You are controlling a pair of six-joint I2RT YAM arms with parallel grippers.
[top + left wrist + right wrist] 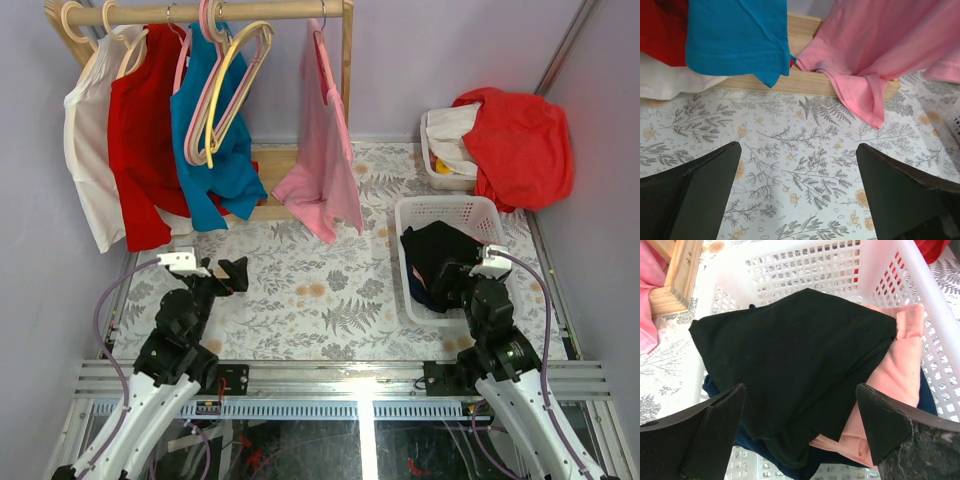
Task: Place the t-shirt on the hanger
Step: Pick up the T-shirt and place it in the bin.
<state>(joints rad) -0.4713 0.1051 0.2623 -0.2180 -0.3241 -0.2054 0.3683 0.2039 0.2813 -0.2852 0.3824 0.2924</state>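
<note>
Right wrist view: my right gripper [799, 410] is spread wide and empty, hanging just above the t-shirt [790, 350], which lies crumpled atop other clothes in the white basket [927, 287]. It looks light, soft and limp, so I'd pinch a bunched fold near its upper edge. My left gripper [799, 165] is likewise spread wide, holding nothing. The hanger [240, 80] hangs on the wooden rail [160, 13], upper left of the top external view.

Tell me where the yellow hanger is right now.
In the top view the hanger hangs on the wooden rail, left of centre, bunched with pink hangers in front of the teal-blue shirt; the pink shirt hangs to its right.
</note>
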